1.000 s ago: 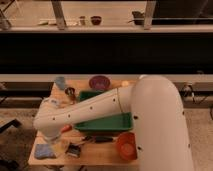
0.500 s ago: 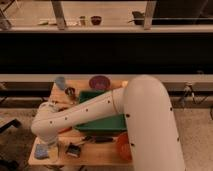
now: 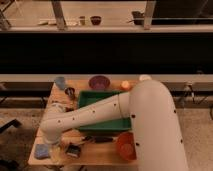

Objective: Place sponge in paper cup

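Note:
The sponge [image 3: 42,151] is a small flat light-blue pad lying on the front left corner of the wooden table [image 3: 100,156]. A pale blue paper cup [image 3: 60,82] stands upright at the table's back left. My white arm reaches from the right across the table to the front left. Its gripper [image 3: 54,147] hangs just right of the sponge, close above the table, mostly hidden by the wrist. A black rectangular block [image 3: 74,150] lies just right of the gripper.
A green tray [image 3: 95,100] fills the table's middle, partly under my arm. A purple bowl [image 3: 99,81], a small dark cup [image 3: 70,91] and an orange object [image 3: 125,85] stand at the back. An orange bowl [image 3: 126,145] and a black utensil [image 3: 97,139] are at the front.
My arm has shifted slightly right and down, bringing the gripper closer to the sponge. The sponge and the cup have not moved.

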Controlling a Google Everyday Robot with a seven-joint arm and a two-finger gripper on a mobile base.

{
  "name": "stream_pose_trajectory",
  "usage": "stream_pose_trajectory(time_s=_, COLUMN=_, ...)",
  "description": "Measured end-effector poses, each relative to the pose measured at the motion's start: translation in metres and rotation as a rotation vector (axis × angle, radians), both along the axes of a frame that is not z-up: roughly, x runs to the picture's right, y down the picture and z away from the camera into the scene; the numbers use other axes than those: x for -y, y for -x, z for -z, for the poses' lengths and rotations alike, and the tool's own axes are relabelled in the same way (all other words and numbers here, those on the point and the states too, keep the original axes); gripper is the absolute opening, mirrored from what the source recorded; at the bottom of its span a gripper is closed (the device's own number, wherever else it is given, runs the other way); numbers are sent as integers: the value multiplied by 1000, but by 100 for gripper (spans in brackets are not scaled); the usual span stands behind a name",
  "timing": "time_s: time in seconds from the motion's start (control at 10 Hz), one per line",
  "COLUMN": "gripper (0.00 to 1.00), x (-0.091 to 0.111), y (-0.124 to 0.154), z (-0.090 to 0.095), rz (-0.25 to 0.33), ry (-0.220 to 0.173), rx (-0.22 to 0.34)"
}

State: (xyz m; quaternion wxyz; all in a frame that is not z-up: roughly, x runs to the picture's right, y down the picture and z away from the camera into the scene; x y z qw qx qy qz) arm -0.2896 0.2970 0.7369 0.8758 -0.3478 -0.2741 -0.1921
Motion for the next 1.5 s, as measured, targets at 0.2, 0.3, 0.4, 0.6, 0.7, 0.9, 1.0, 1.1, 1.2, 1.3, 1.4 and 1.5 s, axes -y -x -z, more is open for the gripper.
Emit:
stream_pose_trajectory(time_s=0.2, gripper=80, x=0, y=-2, z=-3, rz=-18, ry=12, rx=35)
stream_pose_trajectory(time_s=0.3, gripper=80, x=-2, y=-2, z=-4, rz=-21, ry=18, rx=55)
stream_pose_trajectory(time_s=0.4, gripper=80, x=-2, y=-1, z=-4, rz=-22, ry=18, rx=60)
stream_pose_trajectory(time_s=0.6, gripper=80, x=-3, y=-1, z=-5, rz=-25, ry=18, rx=64)
stream_pose_trajectory(time_s=0.7, gripper=80, x=-3, y=-1, z=-6, rz=-27, ry=19, rx=65)
stream_pose_trajectory(time_s=0.9, gripper=80, x=-4, y=-1, z=-7, rz=-26, ry=19, rx=68)
stream_pose_trajectory(time_s=1.0, gripper=80, x=-4, y=-1, z=-8, rz=-24, ry=17, rx=71)
stream_pose_trajectory(time_s=1.1, gripper=78, x=-4, y=-1, z=-9, rz=-24, ry=14, rx=73)
stream_pose_trajectory(time_s=1.2, gripper=72, x=-3, y=-2, z=-10, rz=-26, ry=11, rx=74)
stream_pose_trajectory(time_s=1.3, gripper=60, x=-1, y=-5, z=-11, rz=-29, ry=4, rx=73)
stream_pose_trajectory(time_s=1.4, gripper=51, x=0, y=-7, z=-12, rz=-30, ry=0, rx=71)
stream_pose_trajectory(time_s=1.5, gripper=42, x=-1, y=-8, z=-14, rz=-29, ry=-1, rx=69)
